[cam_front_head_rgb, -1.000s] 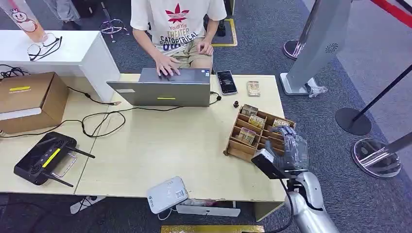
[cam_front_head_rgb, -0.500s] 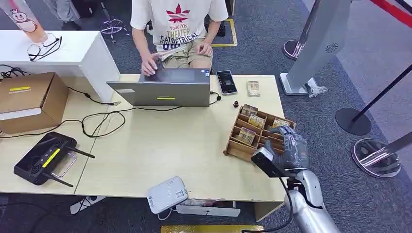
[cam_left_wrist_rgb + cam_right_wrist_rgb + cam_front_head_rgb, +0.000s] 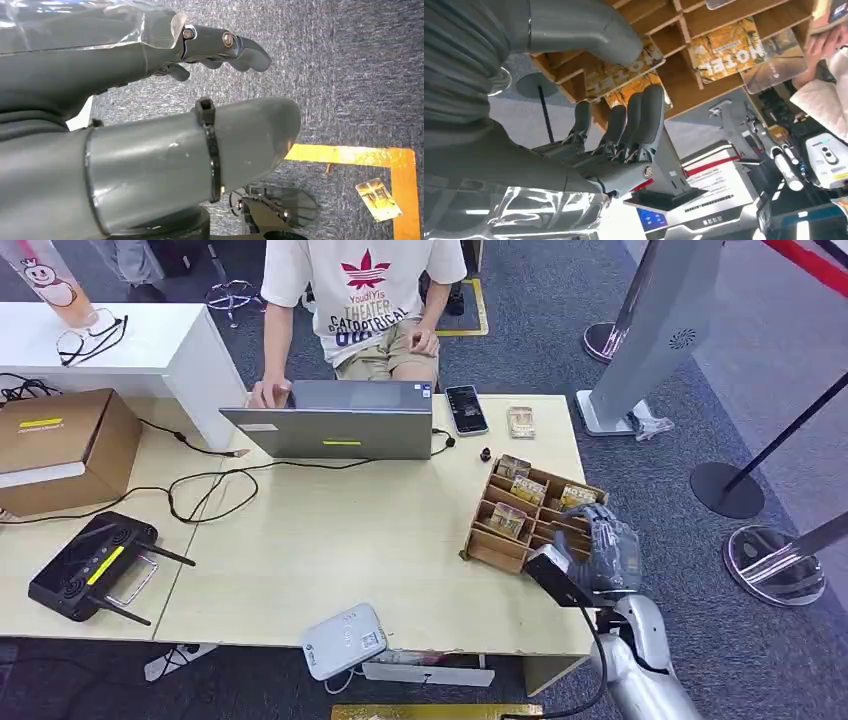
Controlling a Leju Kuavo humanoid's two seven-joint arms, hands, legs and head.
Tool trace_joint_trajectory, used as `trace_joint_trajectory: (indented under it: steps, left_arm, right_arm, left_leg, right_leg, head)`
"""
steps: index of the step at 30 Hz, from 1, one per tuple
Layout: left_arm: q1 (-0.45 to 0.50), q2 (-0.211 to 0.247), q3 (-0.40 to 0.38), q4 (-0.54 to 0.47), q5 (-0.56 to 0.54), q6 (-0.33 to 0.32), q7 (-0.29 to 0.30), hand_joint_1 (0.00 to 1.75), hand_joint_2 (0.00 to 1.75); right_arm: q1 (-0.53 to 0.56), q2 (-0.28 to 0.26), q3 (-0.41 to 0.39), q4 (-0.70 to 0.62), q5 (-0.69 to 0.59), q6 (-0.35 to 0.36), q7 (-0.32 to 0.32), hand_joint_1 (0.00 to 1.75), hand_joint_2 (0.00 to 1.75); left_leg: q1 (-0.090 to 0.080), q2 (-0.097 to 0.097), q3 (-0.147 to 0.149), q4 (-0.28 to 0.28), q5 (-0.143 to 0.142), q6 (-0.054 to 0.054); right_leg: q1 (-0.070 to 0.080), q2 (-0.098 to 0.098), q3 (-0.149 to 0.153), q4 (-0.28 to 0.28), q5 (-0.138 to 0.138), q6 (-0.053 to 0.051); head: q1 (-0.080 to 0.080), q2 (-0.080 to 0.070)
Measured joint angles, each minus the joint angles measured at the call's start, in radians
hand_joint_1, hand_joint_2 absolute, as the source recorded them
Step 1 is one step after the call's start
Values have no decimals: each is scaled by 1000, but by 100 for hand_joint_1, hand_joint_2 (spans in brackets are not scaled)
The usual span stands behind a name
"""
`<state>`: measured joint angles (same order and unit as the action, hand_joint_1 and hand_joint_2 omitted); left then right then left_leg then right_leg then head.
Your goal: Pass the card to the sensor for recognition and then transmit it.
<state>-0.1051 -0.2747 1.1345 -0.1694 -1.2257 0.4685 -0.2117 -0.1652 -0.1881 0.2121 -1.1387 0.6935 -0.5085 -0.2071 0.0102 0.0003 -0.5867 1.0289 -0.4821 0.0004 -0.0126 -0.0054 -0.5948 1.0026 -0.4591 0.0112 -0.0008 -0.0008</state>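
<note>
Wooden card rack [image 3: 497,541] under the right hand's [image 3: 603,545] spread fingers.

The right hand [image 3: 606,548] covers the near corner of the card rack [image 3: 498,545], hiding any contact.

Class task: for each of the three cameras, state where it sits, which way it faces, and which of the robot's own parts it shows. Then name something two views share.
Head view: high on the body, facing forward and down at the pale wooden table; shows the right hand.
Left wrist view: behind the left hand, facing grey carpet.
Right wrist view: behind the right hand, facing the brown wooden compartment rack.
Shared: head and right wrist views both show the rack.
</note>
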Motion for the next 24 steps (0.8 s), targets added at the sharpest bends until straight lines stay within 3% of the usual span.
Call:
trace_joint_trajectory:
  steps: [5, 8, 9, 12, 18, 20, 24]
  left_arm:
    - [0, 0, 3, 0, -1, 1, 0, 0, 0]
    - [0, 0, 5, 0, -1, 1, 0, 0, 0]
    - [0, 0, 6, 0, -1, 1, 0, 0, 0]
    - [0, 0, 8, 0, 0, 1, 0, 0, 0]
    - [0, 0, 16, 0, 3, 3, -1, 0, 0]
    - [0, 0, 16, 0, 3, 3, -1, 0, 0]
    - [1, 0, 20, 1, 4, 3, -1, 0, 0]
  right_arm:
    - [11, -4, -5, 6, 0, 1, 0, 103, 175]
    - [13, -6, -5, 9, 0, 3, -1, 120, 175]
    - [13, -6, -6, 11, -1, 3, -2, 138, 175]
    - [10, -6, -6, 14, -3, 6, -5, 150, 175]
    - [-3, -6, -5, 19, -3, 10, -12, 150, 175]
    - [-7, -6, -5, 19, -3, 11, -12, 159, 175]
    - [-14, -6, -5, 24, -2, 14, -13, 154, 175]
  left_leg:
    - [0, 0, 0, 0, 0, 0]
    - [0, 0, 0, 0, 0, 0]
    - [0, 0, 0, 0, 0, 0]
    - [0, 0, 0, 0, 0, 0]
    - [0, 0, 0, 0, 0, 0]
    - [0, 0, 0, 0, 0, 0]
    - [0, 0, 0, 0, 0, 0]
  right_leg:
    - [0, 0, 0, 0, 0, 0]
    - [0, 0, 0, 0, 0, 0]
    - [0, 0, 0, 0, 0, 0]
    - [0, 0, 0, 0, 0, 0]
    - [0, 0, 0, 0, 0, 0]
    - [0, 0, 0, 0, 0, 0]
    - [0, 0, 0, 0, 0, 0]
  head:
    - [0, 0]
    - [0, 0]
    - [0, 0]
    - [0, 0]
    - [0, 0]
    - [0, 0]
    - [0, 0]
